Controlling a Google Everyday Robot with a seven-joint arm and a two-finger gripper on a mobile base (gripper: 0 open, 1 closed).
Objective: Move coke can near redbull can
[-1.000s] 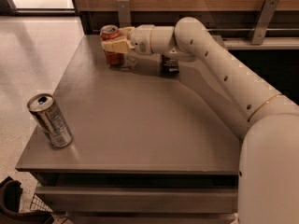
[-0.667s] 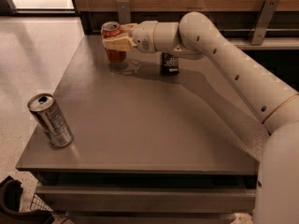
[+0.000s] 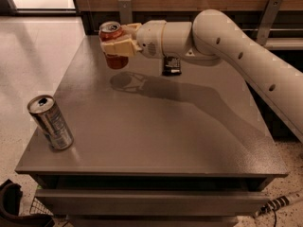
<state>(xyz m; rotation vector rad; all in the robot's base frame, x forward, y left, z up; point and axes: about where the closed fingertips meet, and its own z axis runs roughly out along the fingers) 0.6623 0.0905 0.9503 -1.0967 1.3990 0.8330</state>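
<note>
1. The gripper [image 3: 115, 46] is over the far left part of the grey table [image 3: 156, 136], at the end of a white arm [image 3: 236, 51] that reaches in from the right.
2. Its cream fingers [image 3: 124, 45] are clamped around the middle of the coke can [image 3: 115, 61], so the tool is closed on the can and holding it.
3. The coke can stands upright in that grip, with its silver top showing above the fingers and its red base below them. It hangs clear of the table top, with its shadow [image 3: 125, 82] lying on the surface underneath.
4. The redbull can [image 3: 49, 123] stands on the near left corner of the table, leaning slightly, well apart from the coke can.
5. A small black object [image 3: 171, 65] sits on the table just under the arm's wrist, to the right of the coke can.
6. A white power strip [image 3: 279, 203] lies on the floor at the lower right.
</note>
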